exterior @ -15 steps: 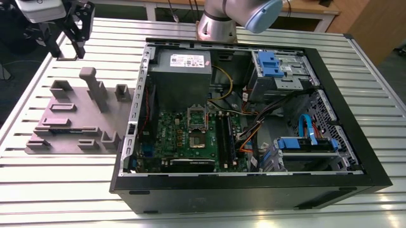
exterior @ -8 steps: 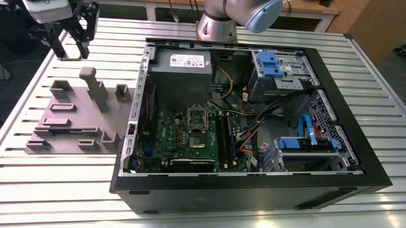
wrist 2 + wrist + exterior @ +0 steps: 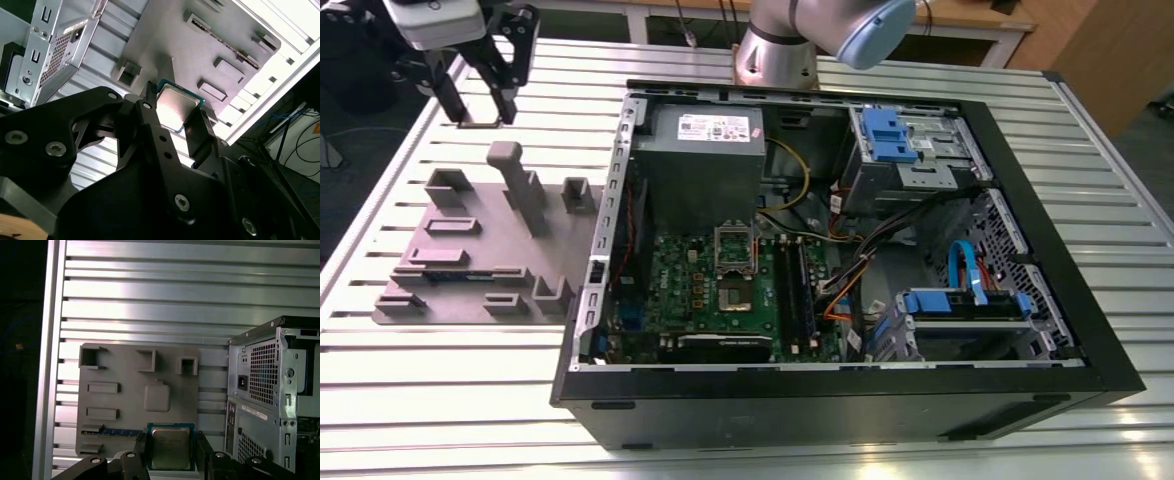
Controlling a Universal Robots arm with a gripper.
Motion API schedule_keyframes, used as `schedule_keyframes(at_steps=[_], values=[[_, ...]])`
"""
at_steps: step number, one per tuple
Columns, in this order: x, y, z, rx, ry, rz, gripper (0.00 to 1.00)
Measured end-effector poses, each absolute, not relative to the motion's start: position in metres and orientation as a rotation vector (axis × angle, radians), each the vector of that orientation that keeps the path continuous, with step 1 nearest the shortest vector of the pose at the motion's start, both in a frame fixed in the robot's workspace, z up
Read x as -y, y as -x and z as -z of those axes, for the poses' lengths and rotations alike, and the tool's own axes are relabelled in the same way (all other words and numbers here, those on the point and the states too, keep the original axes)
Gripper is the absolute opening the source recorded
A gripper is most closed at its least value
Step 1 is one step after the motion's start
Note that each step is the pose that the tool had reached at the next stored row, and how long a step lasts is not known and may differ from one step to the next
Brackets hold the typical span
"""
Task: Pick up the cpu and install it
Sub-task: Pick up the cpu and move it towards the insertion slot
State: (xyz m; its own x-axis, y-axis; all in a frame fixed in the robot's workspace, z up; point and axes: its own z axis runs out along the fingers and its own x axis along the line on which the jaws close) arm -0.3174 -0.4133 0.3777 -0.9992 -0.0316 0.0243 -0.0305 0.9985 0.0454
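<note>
- Jaws: we see them pinching the cpu (image 3: pixel 171 447) by two opposite edges.
- In the exterior view they hang at upper left over the bench (image 3: pixel 454 400); we judge the motherboard socket (image 3: pixel 736 270) lies lower right of them.

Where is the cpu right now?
In both wrist views the cpu sits clamped in the gripper, over the edge of the grey fixture plate, at the exterior view's left of the open computer case.
</note>
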Motion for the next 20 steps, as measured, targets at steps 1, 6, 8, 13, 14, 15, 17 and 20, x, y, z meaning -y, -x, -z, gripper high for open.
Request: schedule_keyframes(at_steps=[1, 6, 8, 13, 14, 15, 17, 20], values=[[0.413, 0.317, -0.378, 3.115, -0.048, 0.070, 0.47], [0.413, 0.311, -0.378, 3.115, -0.048, 0.070, 0.47], [0.413, 0.308, -0.378, 3.115, -0.048, 0.070, 0.47], [0.413, 0.296, -0.378, 3.115, -0.048, 0.070, 0.47], [0.413, 0.293, -0.378, 3.115, -0.048, 0.070, 0.47], [0.413, 0.291, -0.378, 3.115, -0.048, 0.070, 0.47], [0.413, 0.286, -0.378, 3.115, -0.048, 0.070, 0.47], [0.413, 0.280, -0.378, 3.115, -0.048, 0.070, 0.47]])
